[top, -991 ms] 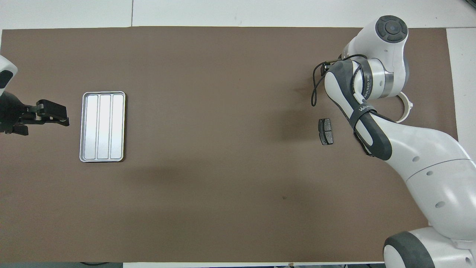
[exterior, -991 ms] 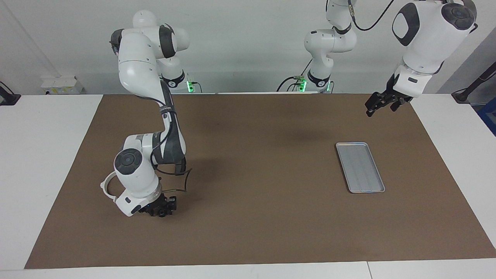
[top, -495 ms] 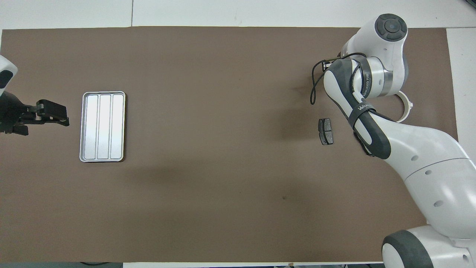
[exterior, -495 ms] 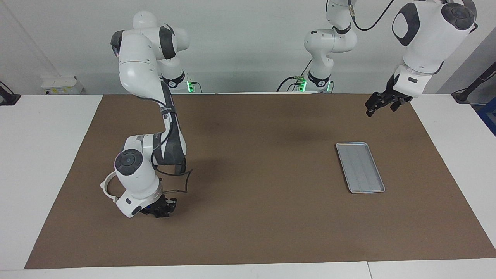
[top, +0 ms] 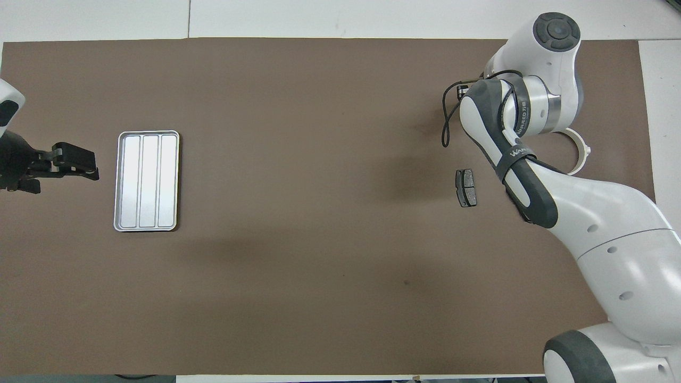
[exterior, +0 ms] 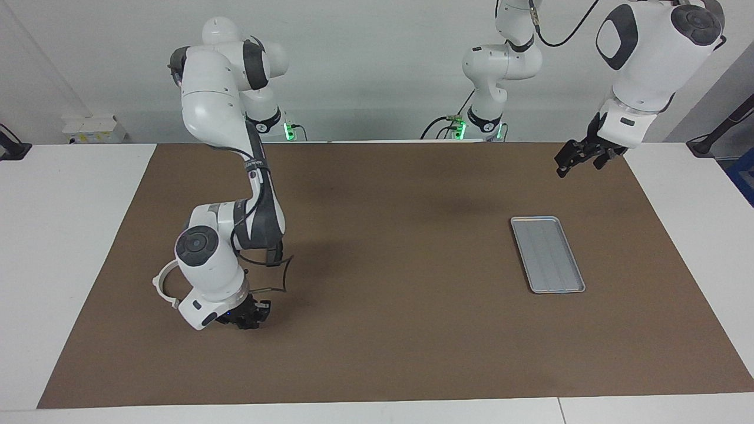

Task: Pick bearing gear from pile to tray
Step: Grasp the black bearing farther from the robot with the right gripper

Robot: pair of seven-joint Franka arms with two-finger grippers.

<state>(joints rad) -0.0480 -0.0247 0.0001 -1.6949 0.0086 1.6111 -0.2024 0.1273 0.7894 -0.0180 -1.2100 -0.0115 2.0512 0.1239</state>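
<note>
The right arm is reaching far out over the brown mat (exterior: 377,330) that is covering the white desk (exterior: 65,235), at the right arm's end. Its right hand (exterior: 250,315) is sitting low, just above the mat, pointing down. Its fingers are drawn most of the way together, but the wrist and dark fittings are hiding their tips, so I cannot tell whether anything is being held between them. In the overhead view the arm's own white wrist is covering the hand completely.

Of the pile, only a few pieces are showing. A white curved plastic arc (top: 581,154) (exterior: 160,281) is lying on the mat, half hidden under the right arm's wrist; in the facing view it is peeking out beside the wrist. A dark grey pad-shaped plate (top: 466,188) is lying flat on the mat, nearer to the robots than the arc and a little toward the middle of the desk. It is lying apart from the hand. The small rings of the pile are not showing in either view, so the bearing gear cannot be made out.

The shallow rectangular silver-grey metal tray (exterior: 548,254) with rounded corners and lengthwise ridges is lying flat on the mat toward the left arm's end, well apart from the pile, with nothing in it.

The left arm is waiting. Its left hand (exterior: 580,156) is hanging in the air with fingers spread wide, over the middle of the mat's edge at the left arm's end, holding nothing.
</note>
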